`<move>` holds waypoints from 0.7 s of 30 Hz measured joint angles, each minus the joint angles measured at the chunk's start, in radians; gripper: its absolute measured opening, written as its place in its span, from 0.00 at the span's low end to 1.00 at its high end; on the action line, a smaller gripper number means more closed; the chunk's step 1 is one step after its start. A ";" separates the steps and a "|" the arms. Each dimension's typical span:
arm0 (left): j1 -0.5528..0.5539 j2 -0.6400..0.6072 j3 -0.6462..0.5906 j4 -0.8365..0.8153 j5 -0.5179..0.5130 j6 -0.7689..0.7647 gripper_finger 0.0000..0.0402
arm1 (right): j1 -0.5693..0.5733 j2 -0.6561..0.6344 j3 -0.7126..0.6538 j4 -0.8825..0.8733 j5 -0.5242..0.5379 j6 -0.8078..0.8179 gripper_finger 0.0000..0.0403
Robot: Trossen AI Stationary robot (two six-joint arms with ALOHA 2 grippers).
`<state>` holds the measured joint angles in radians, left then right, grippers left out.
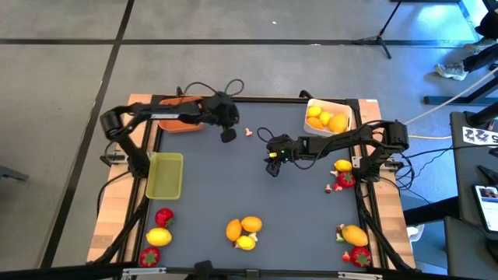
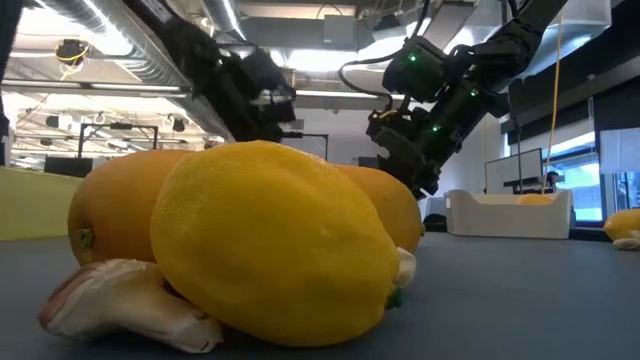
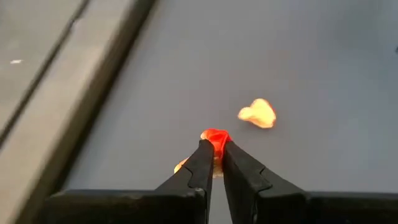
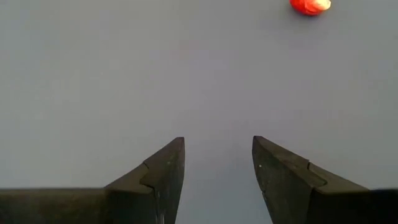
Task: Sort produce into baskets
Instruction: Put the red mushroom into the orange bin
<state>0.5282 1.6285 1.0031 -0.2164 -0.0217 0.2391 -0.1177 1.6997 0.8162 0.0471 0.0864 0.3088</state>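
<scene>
Left pincer (image 3: pixel 212 149) pinched nearly shut on a small red bit (image 3: pixel 216 138), tips well above the bench (image 3: pixel 298 56). Pale bit (image 3: pixel 257 113) lying just past and beside those tips, not touching. Right pincer (image 4: pixel 217 155) about half open, holding nothing, with a red piece (image 4: pixel 310 6) well ahead.

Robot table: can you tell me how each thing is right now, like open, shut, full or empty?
left gripper: fingers shut on a small red bit
right gripper: fingers open, holding nothing, over bare table
white basket: holds yellow and orange fruits
yellow-green basket: empty
orange basket: partly hidden by the left arm, contents unclear
pale bit: lying loose on the table
</scene>
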 joint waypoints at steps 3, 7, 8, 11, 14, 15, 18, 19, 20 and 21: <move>0.014 -0.106 0.001 -0.079 -0.038 -0.007 0.07 | 0.000 0.000 0.000 0.005 -0.012 0.026 0.47; 0.052 -0.235 0.001 -0.203 -0.089 -0.040 0.07 | 0.000 0.000 0.000 0.010 -0.026 0.051 0.47; 0.065 -0.264 0.001 -0.233 -0.098 -0.047 0.07 | 0.000 0.000 0.000 0.011 -0.026 0.051 0.47; 0.111 -0.326 0.001 -0.336 -0.155 -0.046 0.07 | 0.000 0.000 0.000 0.012 -0.026 0.051 0.47; 0.165 -0.357 -0.024 -0.382 -0.221 -0.074 0.07 | 0.000 0.000 0.000 0.012 -0.026 0.051 0.47; 0.183 -0.361 -0.043 -0.375 -0.223 -0.082 0.07 | 0.000 0.000 0.000 0.012 -0.026 0.051 0.47; 0.229 -0.353 -0.097 -0.370 -0.223 -0.090 0.07 | 0.000 0.000 0.000 0.012 -0.002 0.063 0.47; 0.238 -0.348 -0.116 -0.361 -0.223 -0.100 0.07 | 0.000 0.000 0.000 0.011 0.014 0.078 0.47; 0.246 -0.342 -0.133 -0.348 -0.223 -0.113 0.07 | 0.000 0.000 0.000 0.010 0.029 0.085 0.47; 0.252 -0.338 -0.146 -0.344 -0.223 -0.121 0.07 | 0.000 0.000 0.000 0.008 0.037 0.085 0.47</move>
<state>0.7799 1.2909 0.8575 -0.5600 -0.2447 0.1176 -0.1181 1.6997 0.8162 0.0552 0.1233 0.3943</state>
